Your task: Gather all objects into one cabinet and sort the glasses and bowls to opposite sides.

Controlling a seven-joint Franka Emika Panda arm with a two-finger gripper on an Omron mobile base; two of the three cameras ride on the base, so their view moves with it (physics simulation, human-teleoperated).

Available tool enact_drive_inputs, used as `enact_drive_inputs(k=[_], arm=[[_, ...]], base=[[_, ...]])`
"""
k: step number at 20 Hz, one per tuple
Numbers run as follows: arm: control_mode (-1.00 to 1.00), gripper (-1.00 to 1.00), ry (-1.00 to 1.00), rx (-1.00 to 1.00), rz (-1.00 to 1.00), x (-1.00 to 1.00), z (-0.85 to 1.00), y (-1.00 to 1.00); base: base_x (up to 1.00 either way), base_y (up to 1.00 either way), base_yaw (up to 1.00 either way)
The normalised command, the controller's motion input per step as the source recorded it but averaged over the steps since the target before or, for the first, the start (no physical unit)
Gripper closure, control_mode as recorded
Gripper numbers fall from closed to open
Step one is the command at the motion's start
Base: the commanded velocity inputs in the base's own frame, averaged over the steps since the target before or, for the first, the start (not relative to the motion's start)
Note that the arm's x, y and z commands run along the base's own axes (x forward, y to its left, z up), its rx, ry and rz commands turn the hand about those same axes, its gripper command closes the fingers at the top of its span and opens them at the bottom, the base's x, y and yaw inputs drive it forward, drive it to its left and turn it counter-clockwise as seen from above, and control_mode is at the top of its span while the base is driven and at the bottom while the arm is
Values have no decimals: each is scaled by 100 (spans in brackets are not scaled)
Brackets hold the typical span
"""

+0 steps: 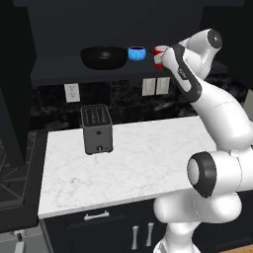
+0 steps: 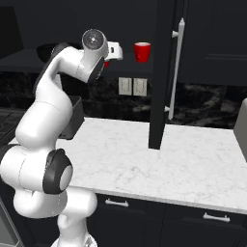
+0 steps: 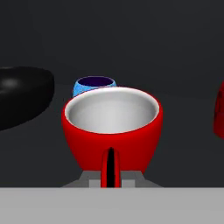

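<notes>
A red cup [image 3: 111,131] with a pale inside sits right in front of the hand, and my gripper [image 3: 110,177] is shut on its handle. Behind it in the hand view stand the small blue bowl [image 3: 94,85] and, to the left, the big black bowl [image 3: 22,94]. A second red cup [image 3: 219,113] shows at the right edge. On the black cabinet's shelf board [image 1: 59,69] the black bowl [image 1: 104,57], blue bowl [image 1: 137,53] and held red cup [image 1: 159,55] stand in a row, the cup partly hidden by my wrist. The other red cup [image 2: 142,51] stands further right.
A grey toaster [image 1: 96,128] stands on the white marble counter [image 1: 148,163] below the shelf. In the right base view an open dark cabinet door [image 2: 164,72] with a long handle hangs over the counter. Wall outlets [image 1: 72,92] sit under the shelf.
</notes>
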Motion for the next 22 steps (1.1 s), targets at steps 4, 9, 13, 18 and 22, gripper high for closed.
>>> enact_drive_inputs(k=[4,9,13,18,22], arm=[[-100,100,0,-7,-14,6,0,-31],[-100,100,0,-5,-14,2,0,-49],[-100,100,0,-2,-12,2,0,-48],[-100,100,0,0,-8,14,0,-37],[-100,100,0,0,-7,13,0,-22]], base=[[0,0,0],[0,0,0],[0,0,0],[0,0,0],[0,0,0]])
